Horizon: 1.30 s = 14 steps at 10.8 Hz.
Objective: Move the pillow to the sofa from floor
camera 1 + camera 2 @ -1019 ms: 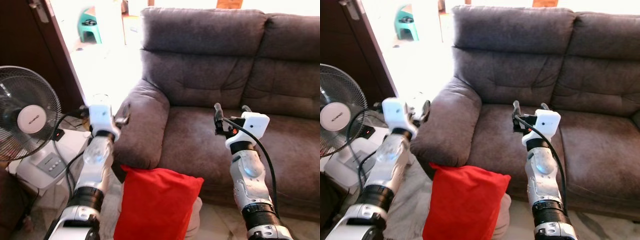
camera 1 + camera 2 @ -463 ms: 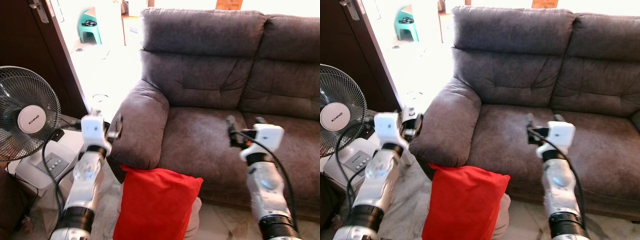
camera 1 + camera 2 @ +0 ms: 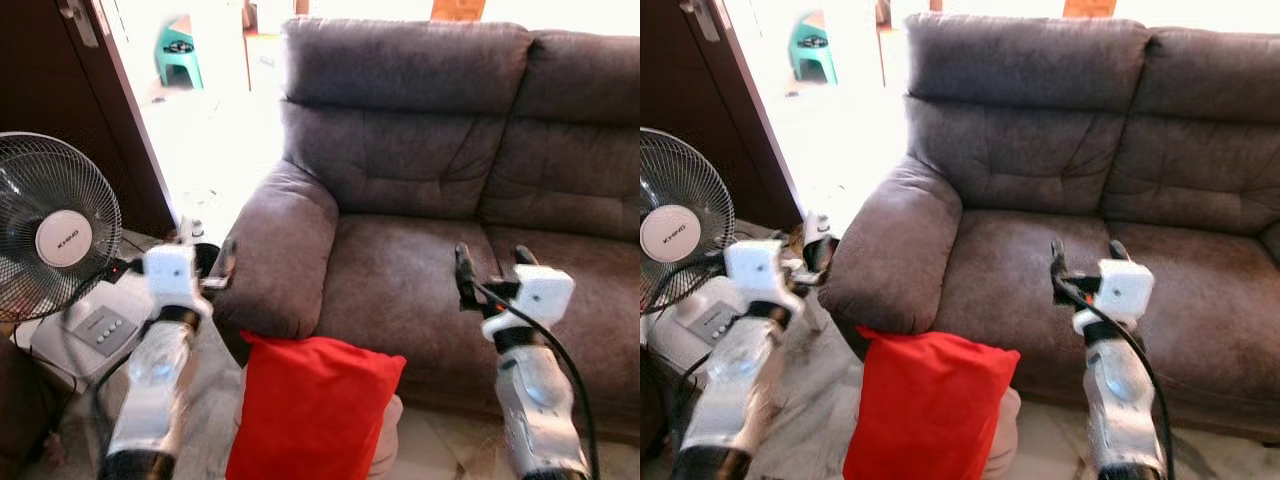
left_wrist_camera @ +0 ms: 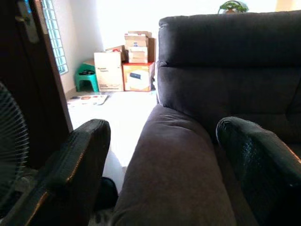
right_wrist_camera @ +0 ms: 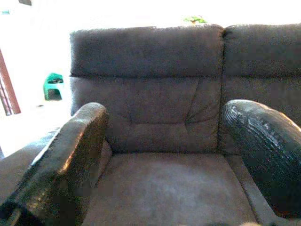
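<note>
Home living rm: grey sofa (image 3: 420,170), standing fan (image 3: 55,225), tiled floor (image 3: 215,150), cardboard boxes (image 4: 124,66) & green stool (image 3: 180,50) by bright doorway.

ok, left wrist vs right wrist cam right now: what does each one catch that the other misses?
Left wrist cam: the sofa armrest running straight ahead between the open left gripper fingers, a stack of cardboard boxes across the bright floor, the dark door and the edge of the fan grille.

Right wrist cam: the seat cushion and the seam between two backrests, framed by the open right gripper.

Shared: the grey sofa and the green stool. Both point toward the sofa.
</note>
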Available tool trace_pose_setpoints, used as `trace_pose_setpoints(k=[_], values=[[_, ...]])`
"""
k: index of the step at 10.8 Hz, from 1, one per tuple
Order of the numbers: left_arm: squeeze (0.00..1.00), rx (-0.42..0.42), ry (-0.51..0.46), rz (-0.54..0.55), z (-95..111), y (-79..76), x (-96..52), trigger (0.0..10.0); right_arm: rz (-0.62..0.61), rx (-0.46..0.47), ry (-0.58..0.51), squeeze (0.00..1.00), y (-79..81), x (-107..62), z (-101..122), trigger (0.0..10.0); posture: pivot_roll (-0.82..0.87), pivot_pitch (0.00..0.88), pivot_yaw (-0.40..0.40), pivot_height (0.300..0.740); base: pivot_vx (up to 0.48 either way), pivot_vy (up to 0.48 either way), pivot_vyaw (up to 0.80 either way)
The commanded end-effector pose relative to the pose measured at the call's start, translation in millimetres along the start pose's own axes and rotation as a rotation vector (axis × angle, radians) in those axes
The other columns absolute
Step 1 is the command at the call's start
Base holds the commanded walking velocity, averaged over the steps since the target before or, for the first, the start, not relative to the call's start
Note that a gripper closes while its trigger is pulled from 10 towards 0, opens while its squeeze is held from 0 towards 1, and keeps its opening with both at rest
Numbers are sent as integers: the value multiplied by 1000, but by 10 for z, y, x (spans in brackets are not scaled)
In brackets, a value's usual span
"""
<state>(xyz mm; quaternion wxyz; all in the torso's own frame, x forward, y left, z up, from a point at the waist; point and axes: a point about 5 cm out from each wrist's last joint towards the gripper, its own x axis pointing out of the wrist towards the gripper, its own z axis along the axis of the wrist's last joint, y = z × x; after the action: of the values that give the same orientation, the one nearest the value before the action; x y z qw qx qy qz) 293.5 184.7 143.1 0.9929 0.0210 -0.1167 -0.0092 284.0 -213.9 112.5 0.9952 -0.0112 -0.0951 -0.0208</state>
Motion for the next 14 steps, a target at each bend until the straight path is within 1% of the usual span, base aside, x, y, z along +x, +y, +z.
trace_pose_setpoints(k=[1,3,4,5,8,10,11,12,13,14], values=[[0,10,5,1,37,30,-39,10000,2,2,-17,0,-22,-4,80,10000,25,0,-29,704,0,0,0],[0,10,20,10,60,29,-147,10000,7,-1,-8,0,-23,-92,129,10000,30,17,-36,704,0,0,0],[0,10,31,18,85,40,-207,10000,-3,2,25,0,-38,-199,89,10000,34,29,-37,704,0,0,0],[0,17,38,20,97,53,-230,10000,-4,5,35,0,-31,-225,76,10000,34,40,-35,704,0,0,0],[0,19,59,26,105,72,-223,10000,-3,24,54,0,62,-173,78,10000,39,60,-29,704,0,0,0],[0,11,68,15,107,44,-228,10000,1,34,59,0,105,-185,64,10000,43,65,-27,704,0,0,0],[0,6,71,16,120,32,-249,10000,0,26,68,0,106,-196,57,10000,43,65,-26,704,0,0,0],[0,3,82,25,128,47,-327,10000,4,28,67,0,107,-249,92,10000,40,64,-25,704,0,0,0],[0,4,95,25,108,43,-370,10000,16,31,69,0,107,-295,101,10000,44,67,-28,704,0,0,0],[0,5,104,24,87,34,-388,10000,10,33,77,0,92,-310,84,10000,41,68,-27,704,0,0,0]])
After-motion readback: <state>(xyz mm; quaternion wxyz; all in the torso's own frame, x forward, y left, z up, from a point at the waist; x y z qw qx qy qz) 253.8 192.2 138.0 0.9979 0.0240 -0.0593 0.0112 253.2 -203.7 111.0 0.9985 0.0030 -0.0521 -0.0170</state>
